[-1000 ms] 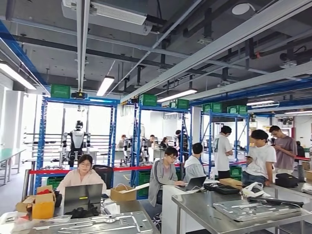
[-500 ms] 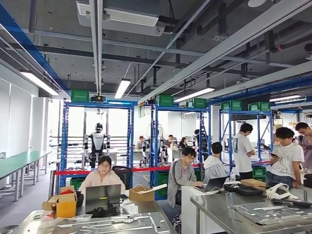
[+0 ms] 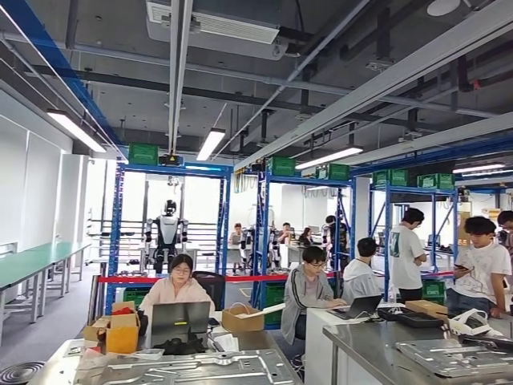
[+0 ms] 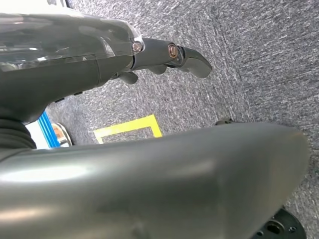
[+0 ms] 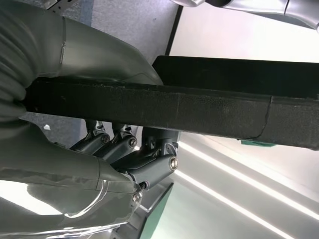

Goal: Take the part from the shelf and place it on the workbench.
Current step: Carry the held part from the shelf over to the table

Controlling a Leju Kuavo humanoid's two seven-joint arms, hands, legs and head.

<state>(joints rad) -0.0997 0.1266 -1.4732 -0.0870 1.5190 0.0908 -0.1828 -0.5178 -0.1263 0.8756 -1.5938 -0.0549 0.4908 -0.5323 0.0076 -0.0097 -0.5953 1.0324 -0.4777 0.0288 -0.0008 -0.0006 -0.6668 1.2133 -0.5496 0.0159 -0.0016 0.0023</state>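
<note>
Right hand [image 5: 112, 164]: dark fingers [image 5: 150, 167] curl under a long flat black foam-edged part [image 5: 211, 107], thumb on its other face, so it is held. Left hand [image 4: 112, 55]: fingers apart over grey carpet, holding nothing. Step judged: carrying to the steel desk [image 3: 375, 346]; should keep the grip firm, part level, and set it near the front edge.

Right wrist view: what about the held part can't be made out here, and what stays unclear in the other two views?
- Right wrist view: the black part is cut off by the picture's edge; the right robot hand covers its near end.
- Left wrist view: the left robot hand is mostly hidden behind its own grey cover.
- Head view: the flat metal plate is cut by the bottom edge.
</note>
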